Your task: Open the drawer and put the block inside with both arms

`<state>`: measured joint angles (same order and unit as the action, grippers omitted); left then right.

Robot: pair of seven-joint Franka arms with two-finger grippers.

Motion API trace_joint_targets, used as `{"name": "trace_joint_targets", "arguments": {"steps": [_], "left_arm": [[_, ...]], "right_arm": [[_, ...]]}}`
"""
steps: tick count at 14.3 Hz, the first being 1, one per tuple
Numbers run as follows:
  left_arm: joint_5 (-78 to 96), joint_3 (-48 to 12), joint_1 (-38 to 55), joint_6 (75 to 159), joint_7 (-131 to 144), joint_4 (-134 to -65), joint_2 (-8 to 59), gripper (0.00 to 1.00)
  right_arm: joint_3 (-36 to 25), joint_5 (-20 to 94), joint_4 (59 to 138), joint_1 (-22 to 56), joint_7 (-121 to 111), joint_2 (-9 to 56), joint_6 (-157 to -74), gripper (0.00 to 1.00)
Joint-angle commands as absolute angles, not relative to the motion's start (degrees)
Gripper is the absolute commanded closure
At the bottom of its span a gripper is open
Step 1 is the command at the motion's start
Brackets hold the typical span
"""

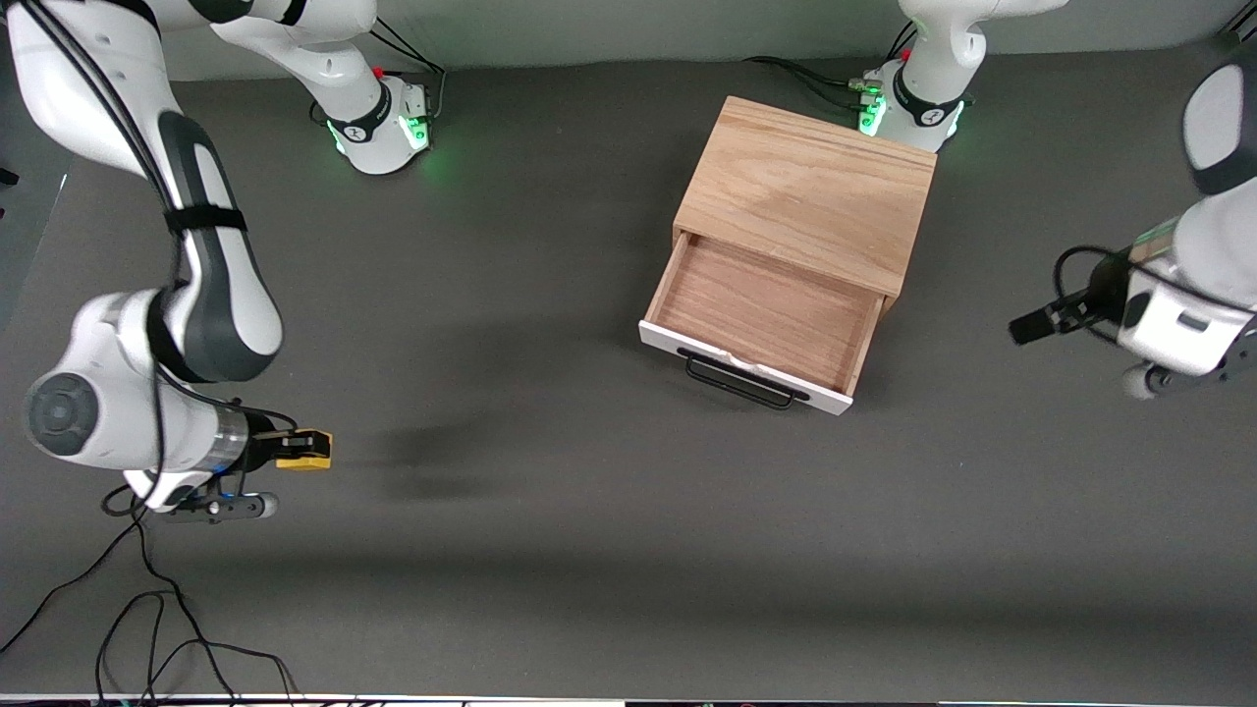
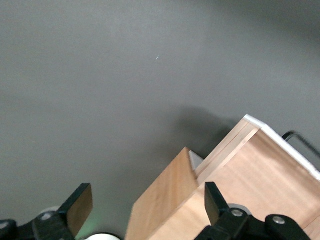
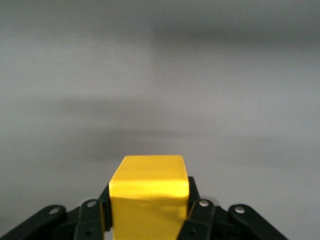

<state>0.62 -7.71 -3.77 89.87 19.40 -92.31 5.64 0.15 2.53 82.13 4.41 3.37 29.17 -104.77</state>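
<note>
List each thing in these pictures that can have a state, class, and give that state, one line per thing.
drawer: pulled open, nothing inside.
block: held off the table, clamped in the right gripper.
right gripper: shut on the block, over the right arm's end of the table.
left gripper: open, holding nothing, beside the wooden box at the left arm's end.
</note>
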Motion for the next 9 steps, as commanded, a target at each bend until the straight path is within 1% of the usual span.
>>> {"name": "trace_joint_targets", "arguments": {"steps": [1,3,5,7,9], "left_arm": [[1.7,-8.0,-5.1,92.4,13.5,-99.5,-0.4,0.0],[1.4,-8.0,-5.0,93.3,13.2,-99.8,-1.1,0.0],[1.7,-7.9,-5.1,93.2,8.7,-97.9,-0.1,0.0],[1.7,-7.3,-4.9,93.8,4.1,-96.9,0.6,0.0],[1.6,-4.1,-1.9,93.5,3.5,-95.7,1.1,0.0]], "right_arm": [[0.7,2.7,72.3,8.0,11.4,30.4,-94.2,0.65],[2.4,2.7,66.8,10.1,18.2,30.4,-87.1,0.65],[5.3,2.5,62.1,12.1,24.7,30.4,-82.1,0.65],[8.8,2.5,59.2,14.4,33.4,30.4,-79.8,0.65],[12.7,2.5,57.9,16.8,42.8,30.4,-80.2,0.65]]}}
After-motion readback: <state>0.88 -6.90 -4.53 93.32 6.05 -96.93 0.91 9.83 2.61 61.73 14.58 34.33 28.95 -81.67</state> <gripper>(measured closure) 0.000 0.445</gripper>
